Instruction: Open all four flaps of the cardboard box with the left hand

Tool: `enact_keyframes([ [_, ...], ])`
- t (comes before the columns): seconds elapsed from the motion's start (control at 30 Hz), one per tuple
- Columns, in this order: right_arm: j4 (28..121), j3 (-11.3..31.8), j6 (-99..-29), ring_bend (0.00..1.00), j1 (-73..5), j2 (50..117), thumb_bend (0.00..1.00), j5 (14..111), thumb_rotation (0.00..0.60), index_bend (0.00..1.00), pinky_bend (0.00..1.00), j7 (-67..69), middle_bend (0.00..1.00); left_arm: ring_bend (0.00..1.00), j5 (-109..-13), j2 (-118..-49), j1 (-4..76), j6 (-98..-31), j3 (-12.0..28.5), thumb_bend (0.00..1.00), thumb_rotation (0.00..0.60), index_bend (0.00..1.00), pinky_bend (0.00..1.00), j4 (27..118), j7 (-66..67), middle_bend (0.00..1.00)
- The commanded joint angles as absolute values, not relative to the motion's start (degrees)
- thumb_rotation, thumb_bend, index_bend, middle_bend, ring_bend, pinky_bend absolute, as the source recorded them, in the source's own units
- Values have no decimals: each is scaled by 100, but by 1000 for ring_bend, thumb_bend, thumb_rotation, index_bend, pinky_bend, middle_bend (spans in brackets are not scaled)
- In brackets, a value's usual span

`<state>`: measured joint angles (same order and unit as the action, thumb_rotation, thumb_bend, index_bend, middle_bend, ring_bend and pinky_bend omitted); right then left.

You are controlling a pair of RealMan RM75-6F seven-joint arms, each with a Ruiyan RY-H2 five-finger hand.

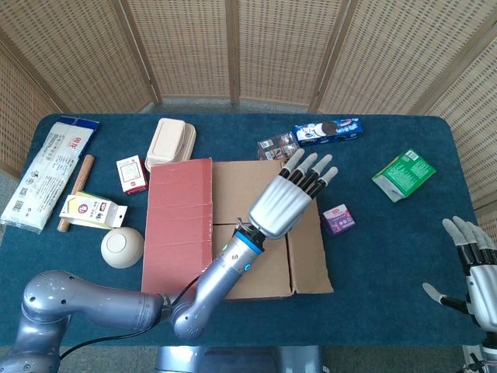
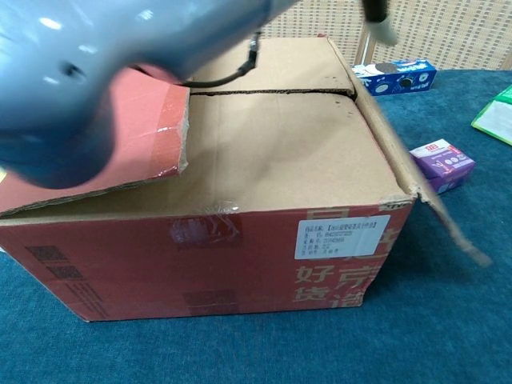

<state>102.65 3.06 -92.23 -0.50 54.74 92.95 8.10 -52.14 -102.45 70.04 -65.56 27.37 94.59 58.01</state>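
The cardboard box (image 1: pixel 233 233) sits at the table's centre, its red front (image 2: pixel 208 256) filling the chest view. Its red left flap (image 1: pixel 178 214) is lifted a little and leans over the top (image 2: pixel 96 152). The right flap (image 1: pixel 311 249) lies folded outward past the box's side (image 2: pixel 424 192). The two inner flaps (image 2: pixel 272 120) lie flat and closed. My left hand (image 1: pixel 291 202) hovers over the right part of the box with fingers stretched out, holding nothing. Its arm (image 2: pixel 120 64) is a grey blur at the chest view's top left. My right hand (image 1: pixel 474 264) hovers open at the table's right edge.
Right of the box lie a purple box (image 1: pixel 338 219) and a green packet (image 1: pixel 403 174). A blue biscuit pack (image 1: pixel 328 130) and a dark snack (image 1: pixel 277 145) lie behind. To the left are a beige container (image 1: pixel 171 142), a small red box (image 1: pixel 132 174), a carton (image 1: pixel 93 210) and an upturned white bowl (image 1: pixel 122 247).
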Motion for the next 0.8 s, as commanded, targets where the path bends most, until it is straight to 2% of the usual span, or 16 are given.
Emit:
enact_keyframes([
  [0.03,10277,298,-9221,0,-51,5476,0,9309,600,0,91,794,0,0,-4132,-9601,6836,-6700,2533,0,600,0,0,10310,6755,0],
  [0.23,10298,284,-9203,0,-55,5486,0,9319,600,0,91,744,0,0,-3142,-8889,6782,-6746,2318,0,600,0,2,10905,7145,0],
  [0.8,10306,289,-9193,0,-60,5479,0,9284,600,0,91,767,0,0,-1708,-8042,7102,-7289,1807,0,600,0,0,11732,7605,0],
])
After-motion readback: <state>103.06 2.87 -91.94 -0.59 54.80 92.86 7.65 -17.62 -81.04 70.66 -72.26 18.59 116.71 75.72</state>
